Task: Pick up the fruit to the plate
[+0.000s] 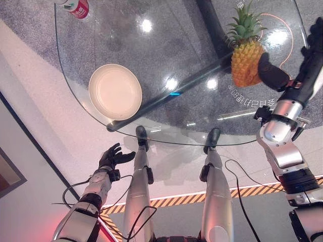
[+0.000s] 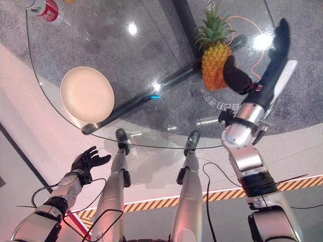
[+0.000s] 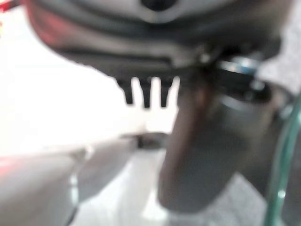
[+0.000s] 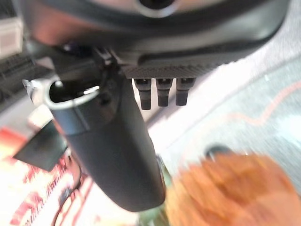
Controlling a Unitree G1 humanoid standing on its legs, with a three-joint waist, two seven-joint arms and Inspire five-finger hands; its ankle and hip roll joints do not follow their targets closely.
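Glass table [image 1: 166,45] carries, from left to right, a clear bottle with a red label [image 1: 78,8] at the far left edge, an empty cream plate [image 1: 115,91] near the left rim, and a pineapple [image 1: 246,59] on the right; left hand [image 1: 113,157] hangs below the rim, well apart from everything, fingers loosely spread and holding nothing; right hand [image 1: 275,74] is at the pineapple, thumb over its right flank, fingers raised straight behind it, not yet curled round it; whether they touch the fruit cannot be told.

Key relation: pineapple lies just left of the right palm, long axis upright, crown on top; right hand is much the nearer; plate lies well apart to the left, so the carry would run leftward across the table.

Writing: white characters show by the pineapple's base; not legible; bottle print too small to make out.
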